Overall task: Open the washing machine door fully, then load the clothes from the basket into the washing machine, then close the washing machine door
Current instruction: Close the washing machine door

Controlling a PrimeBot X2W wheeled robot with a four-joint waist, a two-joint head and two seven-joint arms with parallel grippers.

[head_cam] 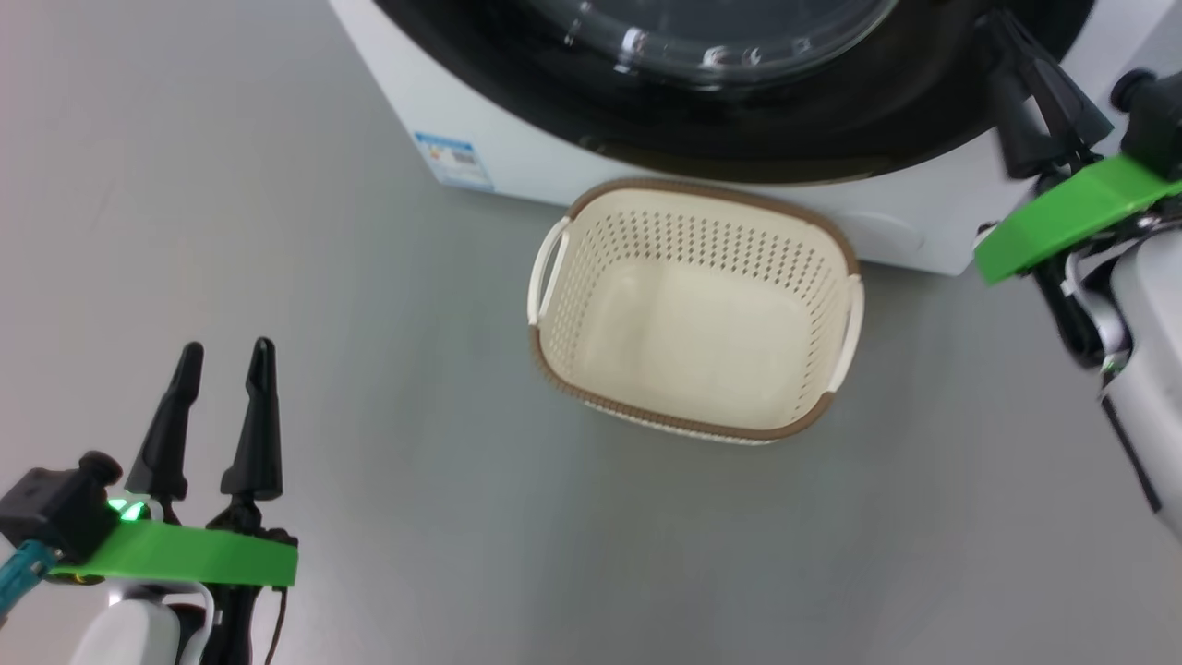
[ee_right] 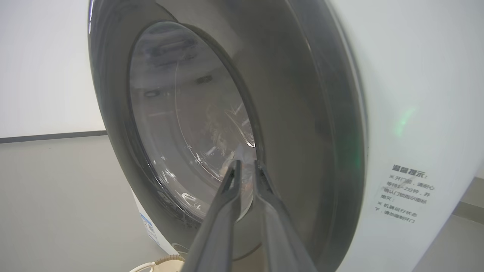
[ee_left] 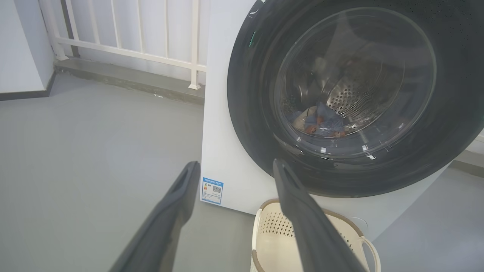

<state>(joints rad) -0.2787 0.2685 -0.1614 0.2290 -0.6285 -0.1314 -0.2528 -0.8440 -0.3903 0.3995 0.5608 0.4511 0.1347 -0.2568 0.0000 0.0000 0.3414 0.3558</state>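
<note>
The washing machine door (ee_left: 257, 113) is shut against the white washing machine (ee_left: 219, 151). Through its glass bowl I see the clothes (ee_left: 321, 122), blue with orange spots plus a pale piece, lying in the steel drum. The basket (head_cam: 702, 189) stands on the floor right before the machine with nothing in it. My left gripper (head_cam: 224, 346) hangs open at the lower left, well apart from the basket. My right gripper (ee_right: 246, 162) is up by the door (ee_right: 295, 113), its fingers parted by a narrow gap with nothing between them; whether the tips touch the door I cannot tell.
A blue label (head_cam: 452, 159) sits low on the machine's front corner. A white railing (ee_left: 151, 37) on a low kerb runs behind the machine. A sticker with printed text (ee_right: 406, 192) is on the machine's front. Grey floor (head_cam: 277, 185) spreads to the left of the basket.
</note>
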